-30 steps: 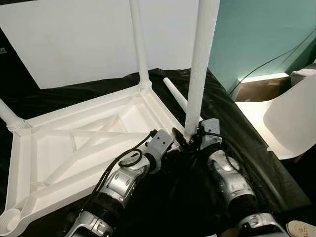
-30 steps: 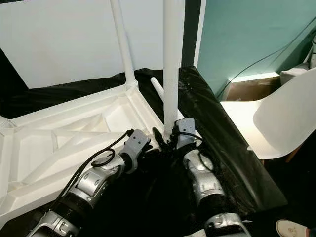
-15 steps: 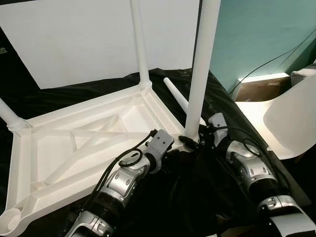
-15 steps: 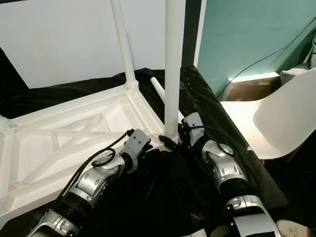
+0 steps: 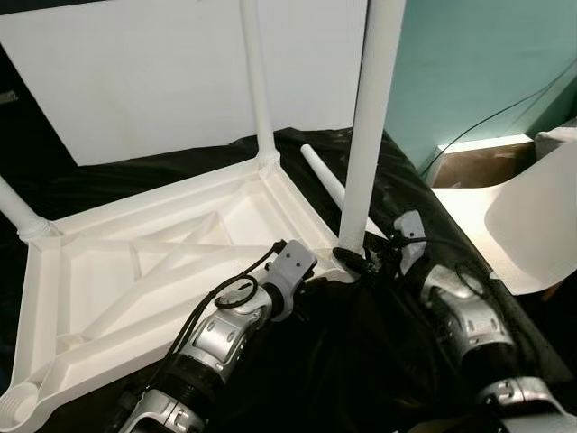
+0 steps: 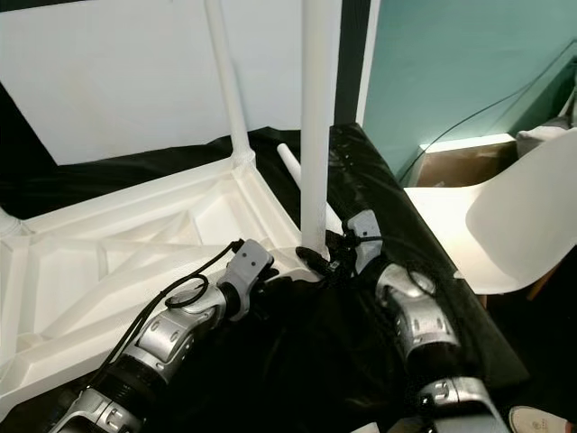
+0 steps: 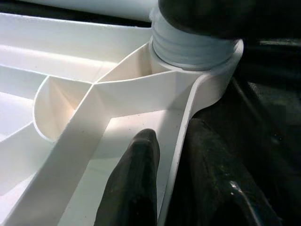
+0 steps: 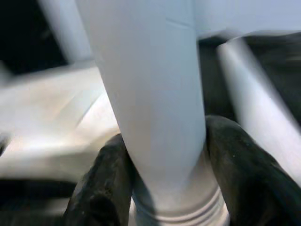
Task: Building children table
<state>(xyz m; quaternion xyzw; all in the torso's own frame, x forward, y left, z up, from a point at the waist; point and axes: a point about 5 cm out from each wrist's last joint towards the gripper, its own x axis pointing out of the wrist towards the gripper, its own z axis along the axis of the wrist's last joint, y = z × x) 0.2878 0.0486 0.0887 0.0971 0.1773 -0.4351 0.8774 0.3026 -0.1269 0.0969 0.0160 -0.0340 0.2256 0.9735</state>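
This looks like a room in a home. A teal wall point(image 5: 469, 63) stands at 2 o'clock, with a thin black cable point(image 5: 491, 113) running down it. A big white board point(image 5: 162, 72) leans at 12 o'clock. A white chair point(image 6: 514, 225) sits at 3 o'clock. A black sheet point(image 5: 424, 207) covers the work table.

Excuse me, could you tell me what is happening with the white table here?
The robot is assembling an upturned white table on black sheeting. Its right end effector grips the base of a leg standing in the near corner socket. The left end effector clamps the table's rim beside that socket. A loose leg lies nearby.
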